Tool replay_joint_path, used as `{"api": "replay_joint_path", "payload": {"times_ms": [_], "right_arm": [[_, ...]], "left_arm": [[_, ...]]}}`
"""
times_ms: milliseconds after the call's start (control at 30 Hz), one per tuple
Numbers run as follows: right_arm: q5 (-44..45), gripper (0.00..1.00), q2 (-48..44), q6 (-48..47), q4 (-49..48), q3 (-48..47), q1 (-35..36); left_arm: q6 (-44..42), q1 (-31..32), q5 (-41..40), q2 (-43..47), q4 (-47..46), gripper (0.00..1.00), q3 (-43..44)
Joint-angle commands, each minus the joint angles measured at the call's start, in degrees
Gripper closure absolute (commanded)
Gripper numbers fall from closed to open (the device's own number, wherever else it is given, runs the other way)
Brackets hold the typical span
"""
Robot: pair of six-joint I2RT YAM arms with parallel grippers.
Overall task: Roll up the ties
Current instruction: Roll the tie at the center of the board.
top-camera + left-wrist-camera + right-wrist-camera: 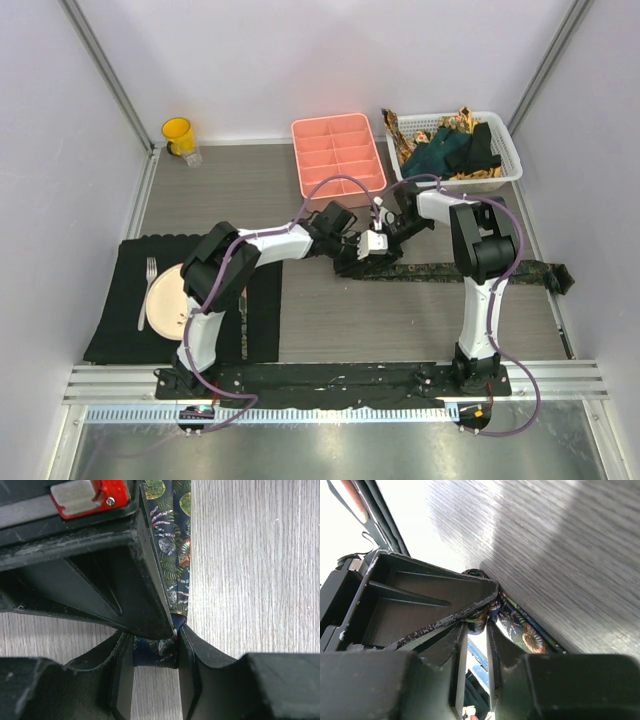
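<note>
Fingers of the left gripper clamp tightly on the rolled end of the dark patterned tie (mid overhead frame); the right gripper pinches the same roll. Its tail trails rightward. A slackened grip would probably let the coil unwind.

Right wrist view. The right gripper is pinching a bunched fold of the patterned tie between its narrowly spaced fingers. A ribbed black finger of the other arm is reaching in from the left, its tip touching the same fold. The tie is lying on the wood-grain table and trailing off to the right.
</note>
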State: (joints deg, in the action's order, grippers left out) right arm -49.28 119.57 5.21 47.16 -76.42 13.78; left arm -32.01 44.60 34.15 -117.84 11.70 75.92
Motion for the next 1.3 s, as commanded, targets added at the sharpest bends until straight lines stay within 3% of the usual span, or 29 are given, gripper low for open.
{"api": "replay_joint_path", "payload": {"times_ms": [0, 67, 200, 300, 633, 800, 967, 1067, 1200, 1267], "right_arm": [[1.3, 0.86, -1.9, 1.1, -3.2, -2.1, 1.3], [3.0, 0.99, -1.5, 0.1, -3.1, -1.2, 1.2], [5.6, 0.99, -0.4, -2.4, -2.2, 1.4, 0.2], [6.4, 0.99, 1.0, -4.6, -2.1, 3.4, -0.7], [3.6, 0.99, 3.1, -8.6, -2.1, 5.1, -3.1], [2.7, 0.99, 3.7, -9.8, -2.2, 5.7, -3.4], [3.2, 0.99, 3.9, -10.1, -2.8, 5.8, -3.4], [3.4, 0.99, 4.0, -10.5, -2.8, 6.0, -3.4], [3.2, 0.99, 3.9, -10.8, -2.6, 6.4, -3.4], [3.0, 0.99, 4.3, -11.4, -2.6, 6.5, -3.4]], "left_arm": [[-0.9, 0.0, -6.2, -4.7, 9.3, 0.85, -3.2], [-1.1, -0.1, -6.2, -4.5, 9.5, 0.84, -3.5], [-1.1, -0.4, -4.5, -3.6, 9.2, 0.73, -3.8], [-1.0, -0.6, -3.2, -2.2, 7.3, 0.57, -4.2], [-0.2, -1.4, 1.1, 1.3, 3.9, 0.39, -5.2], [3.3, -2.1, 1.1, 6.0, -4.4, 0.28, -8.8], [7.0, -3.1, 1.4, 11.4, -10.4, 0.0, -11.6], [11.3, -4.8, 2.5, 16.8, -13.1, 0.0, -13.4], [15.6, -6.2, 7.0, 24.3, -24.9, 0.0, -21.6], [23.3, -6.2, 6.5, 23.9, -27.6, 0.0, -23.6]]}}
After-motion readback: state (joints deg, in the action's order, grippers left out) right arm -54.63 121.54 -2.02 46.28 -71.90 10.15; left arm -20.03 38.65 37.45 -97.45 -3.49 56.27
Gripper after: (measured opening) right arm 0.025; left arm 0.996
